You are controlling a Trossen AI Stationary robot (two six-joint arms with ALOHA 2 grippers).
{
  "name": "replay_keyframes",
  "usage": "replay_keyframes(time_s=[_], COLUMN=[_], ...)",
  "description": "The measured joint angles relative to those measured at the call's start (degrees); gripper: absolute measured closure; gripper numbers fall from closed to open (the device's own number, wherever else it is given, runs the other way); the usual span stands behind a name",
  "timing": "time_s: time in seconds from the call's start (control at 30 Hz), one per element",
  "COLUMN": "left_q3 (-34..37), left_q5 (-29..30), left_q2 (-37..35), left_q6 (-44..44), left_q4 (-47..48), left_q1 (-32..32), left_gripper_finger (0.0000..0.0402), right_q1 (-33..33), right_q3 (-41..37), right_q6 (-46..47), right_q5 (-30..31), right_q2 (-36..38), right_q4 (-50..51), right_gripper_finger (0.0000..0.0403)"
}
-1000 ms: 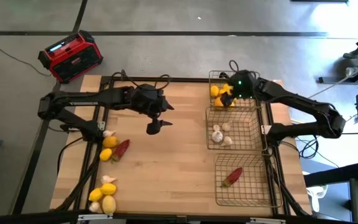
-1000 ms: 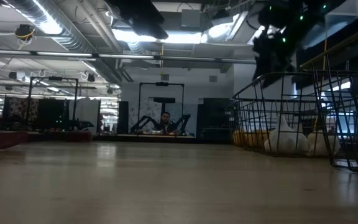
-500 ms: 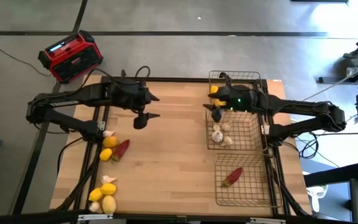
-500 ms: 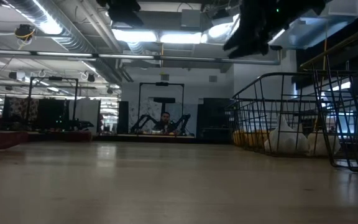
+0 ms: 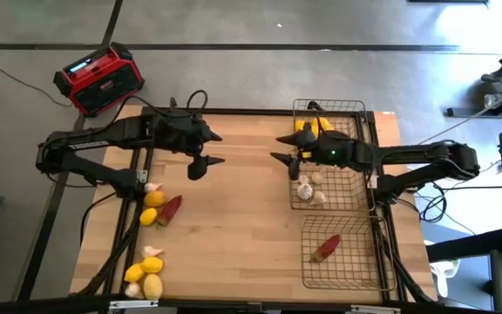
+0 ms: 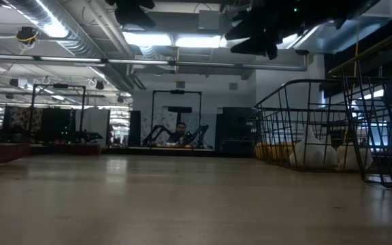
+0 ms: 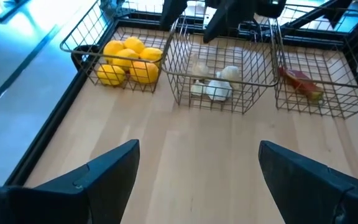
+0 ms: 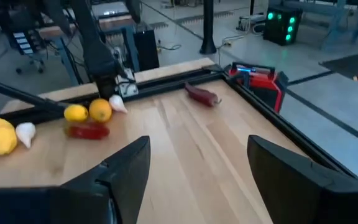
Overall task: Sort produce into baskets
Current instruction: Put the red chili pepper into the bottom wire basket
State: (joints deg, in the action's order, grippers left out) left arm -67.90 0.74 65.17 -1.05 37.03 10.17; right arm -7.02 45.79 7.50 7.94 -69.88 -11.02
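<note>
Three wire baskets stand along the table's right side. The far basket (image 5: 342, 112) holds lemons (image 7: 126, 62), the middle basket (image 5: 342, 174) garlic bulbs (image 7: 213, 86), and the near basket (image 5: 356, 262) one chili (image 5: 325, 249). Loose lemons (image 5: 153, 199), garlic (image 5: 151, 186) and a chili (image 5: 171, 208) lie on the wood at the left. My left gripper (image 5: 206, 164) hangs open above the table's far-left part. My right gripper (image 5: 277, 148) hangs open just left of the baskets, pointing toward the table's left. Neither has anything between its fingers.
More lemons (image 5: 151, 266) and garlic (image 5: 152, 251) lie by the near left corner. The right wrist view shows another chili (image 8: 202, 95) near the far left frame rail. A red-and-black radio (image 5: 98, 78) stands on the floor beyond the far left corner. Bare wood (image 5: 242, 227) lies between produce and baskets.
My right gripper has swung from above the lemon basket toward the table's left and tipped up from pointing down to nearly level, staying open. My left gripper has drawn back toward the far left and risen a little, then kept still.
</note>
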Motion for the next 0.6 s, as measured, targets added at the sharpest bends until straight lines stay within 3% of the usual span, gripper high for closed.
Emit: replay_keyframes(time_s=[0.17, 0.43, 0.6], left_q3=[0.0, 0.0, 0.0], left_q5=[2.2, 13.2, 18.9], left_q2=[0.0, 0.0, 0.0], left_q6=[-0.1, -0.9, -3.5], left_q4=[1.7, 8.6, 12.9], left_q1=[0.1, 1.9, 5.0], left_gripper_finger=[0.0076, 0.0076, 0.0076], right_q1=[0.7, 1.2, 4.1], right_q3=[-0.1, 0.0, -0.1], right_q6=[-1.9, -2.1, -3.2], right_q5=[-0.8, -7.2, -8.3], right_q2=[-4.2, -9.2, -12.0], right_q4=[-6.2, -14.9, -19.6], right_gripper_finger=[0.0139, 0.0139, 0.0139])
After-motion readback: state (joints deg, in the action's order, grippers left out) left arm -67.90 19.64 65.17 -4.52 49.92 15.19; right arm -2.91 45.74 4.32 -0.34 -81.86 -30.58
